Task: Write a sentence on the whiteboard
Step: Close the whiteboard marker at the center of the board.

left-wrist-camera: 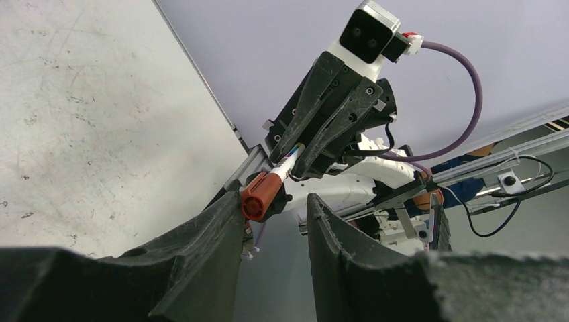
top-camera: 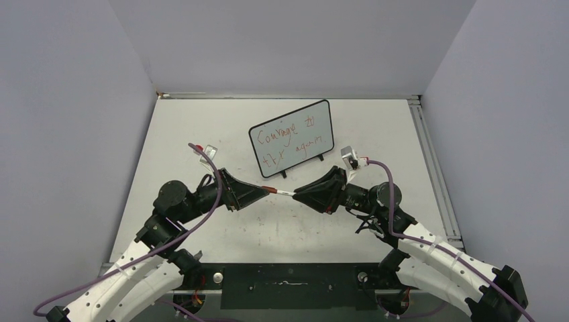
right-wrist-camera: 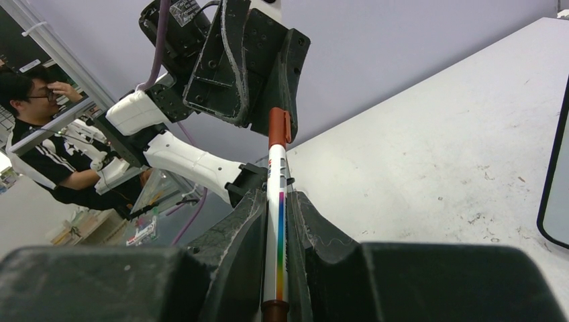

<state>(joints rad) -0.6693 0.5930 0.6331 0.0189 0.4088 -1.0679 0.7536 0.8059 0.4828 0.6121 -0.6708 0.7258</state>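
The sentence [top-camera: 288, 137] is finished on the whiteboard [top-camera: 290, 114] at centre frame, and the capped marker [right-wrist-camera: 276, 221] is clenched in the right pincer [right-wrist-camera: 276, 201] with the left pincer [left-wrist-camera: 274, 208] released, so probably only set-down remains.

Whiteboard [top-camera: 292, 137] standing on table [top-camera: 382, 134], marker [top-camera: 281, 192] before it, between left hand [top-camera: 259, 189] and right hand [top-camera: 299, 195]

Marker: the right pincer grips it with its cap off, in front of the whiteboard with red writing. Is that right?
Not quite. The cap is on the marker, as the right wrist view shows. The rest holds: the right pincer grips it in front of the whiteboard with red writing.
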